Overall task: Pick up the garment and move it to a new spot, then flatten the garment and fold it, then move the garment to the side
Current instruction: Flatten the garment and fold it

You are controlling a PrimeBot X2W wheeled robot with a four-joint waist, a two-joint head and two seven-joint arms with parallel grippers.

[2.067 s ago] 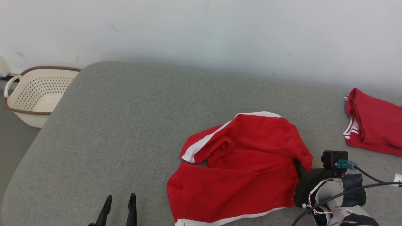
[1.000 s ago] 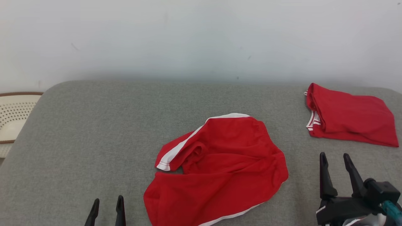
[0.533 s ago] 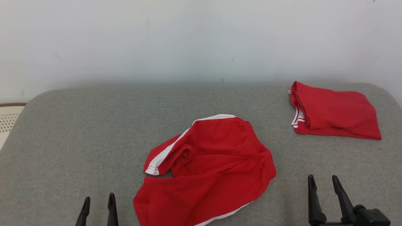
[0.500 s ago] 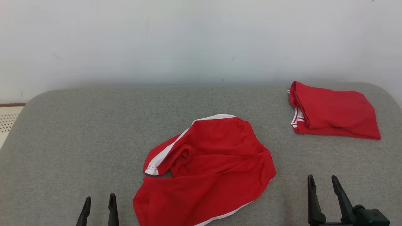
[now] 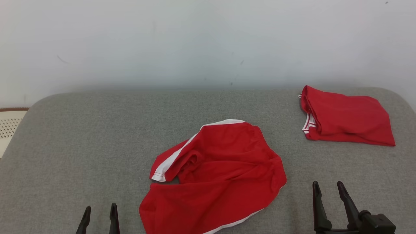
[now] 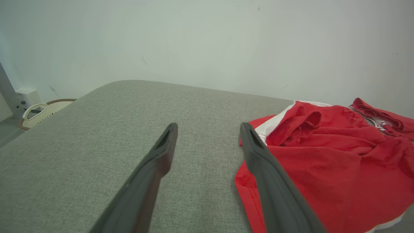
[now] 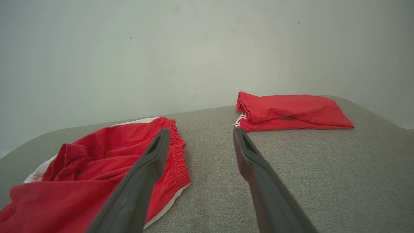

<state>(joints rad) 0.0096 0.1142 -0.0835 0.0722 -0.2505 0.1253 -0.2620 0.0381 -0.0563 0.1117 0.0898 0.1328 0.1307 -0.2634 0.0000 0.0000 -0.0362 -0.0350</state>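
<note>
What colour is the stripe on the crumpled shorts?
White, on the red crumpled shorts; the head view shows it best.

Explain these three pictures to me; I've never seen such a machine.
This is a wheeled robot with two arms, each ending in a two-fingered gripper. The overhead picture is from its head camera: left gripper at lower left, right gripper at lower right. The other two are from wrist cameras looking along those dark fingers. On the grey fabric surface lie crumpled red shorts with a white side stripe and, farther right, a folded red garment. A cream perforated basket peeks in at the left edge. Both grippers are open, holding nothing.
</note>
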